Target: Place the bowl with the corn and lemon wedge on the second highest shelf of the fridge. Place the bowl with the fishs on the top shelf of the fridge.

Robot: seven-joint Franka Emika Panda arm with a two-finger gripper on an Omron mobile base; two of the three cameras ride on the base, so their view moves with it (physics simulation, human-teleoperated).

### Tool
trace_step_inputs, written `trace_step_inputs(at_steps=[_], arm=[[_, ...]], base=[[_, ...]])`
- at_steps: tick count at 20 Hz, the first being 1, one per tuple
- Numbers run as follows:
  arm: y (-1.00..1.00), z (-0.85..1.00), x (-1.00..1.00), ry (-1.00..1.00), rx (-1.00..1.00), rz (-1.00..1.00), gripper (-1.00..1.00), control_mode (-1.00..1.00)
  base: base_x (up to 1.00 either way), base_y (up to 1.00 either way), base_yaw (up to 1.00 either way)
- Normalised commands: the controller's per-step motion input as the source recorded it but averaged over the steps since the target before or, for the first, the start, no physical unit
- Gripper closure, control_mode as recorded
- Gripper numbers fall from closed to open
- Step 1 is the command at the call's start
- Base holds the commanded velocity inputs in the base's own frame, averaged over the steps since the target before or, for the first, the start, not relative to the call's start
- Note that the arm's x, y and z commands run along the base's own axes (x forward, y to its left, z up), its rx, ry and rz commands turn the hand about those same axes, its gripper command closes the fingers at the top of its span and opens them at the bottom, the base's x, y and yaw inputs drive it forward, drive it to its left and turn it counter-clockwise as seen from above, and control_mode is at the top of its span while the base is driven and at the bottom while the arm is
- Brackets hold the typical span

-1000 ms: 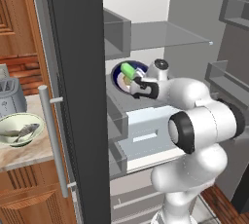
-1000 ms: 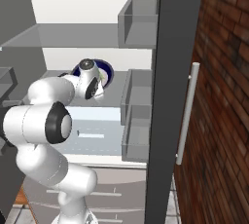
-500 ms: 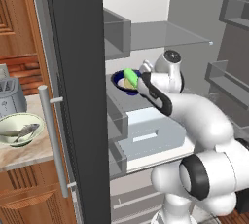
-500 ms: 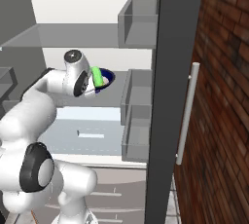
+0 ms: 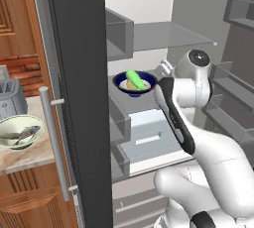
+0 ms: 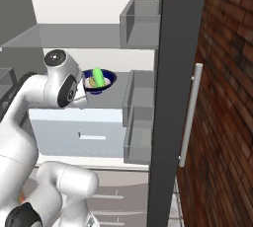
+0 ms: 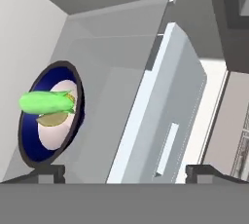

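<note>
Already the dark-blue bowl point(image 5: 134, 82) is set toward the second shelf's point(image 5: 151, 85) back edge; the gripper point(image 7: 124, 172) is spread wide, nothing held.

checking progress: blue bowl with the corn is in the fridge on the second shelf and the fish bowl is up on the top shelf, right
Not quite. The blue bowl is in the fridge on the second shelf, but the fish bowl sits on the counter outside, as the left base view shows.

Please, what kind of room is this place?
Most likely a home kitchen: an open fridge with shelves, a stone counter on wooden cabinets, and a toaster beside a bowl of fish.
</note>
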Motion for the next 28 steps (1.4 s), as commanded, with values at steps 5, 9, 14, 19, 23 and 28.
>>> trace_step_inputs(at_steps=[5, 9, 14, 19, 23, 28], arm=[[-0.14, 0.09, -1.00, 0.00, 0.00, 0.00, -1.00, -1.00], [-0.03, 0.01, -1.00, 0.04, -0.07, 0.08, -1.00, -1.00], [0.16, 0.00, -0.45, 0.06, -0.19, 0.17, -1.00, -1.00], [0.00, 0.00, 0.00, 0.00, 0.00, 0.00, -1.00, 1.00], [0.00, 0.00, 0.00, 0.00, 0.00, 0.00, -1.00, 1.00], [0.00, 0.00, 0.00, 0.00, 0.00, 0.00, -1.00, 1.00]], base=[[0.00, 0.00, 0.00], [0.00, 0.00, 0.00], [0.00, 0.00, 0.00], [-0.04, 0.00, 0.00], [-0.88, 0.01, 0.00], [-1.00, 0.00, 0.00]])
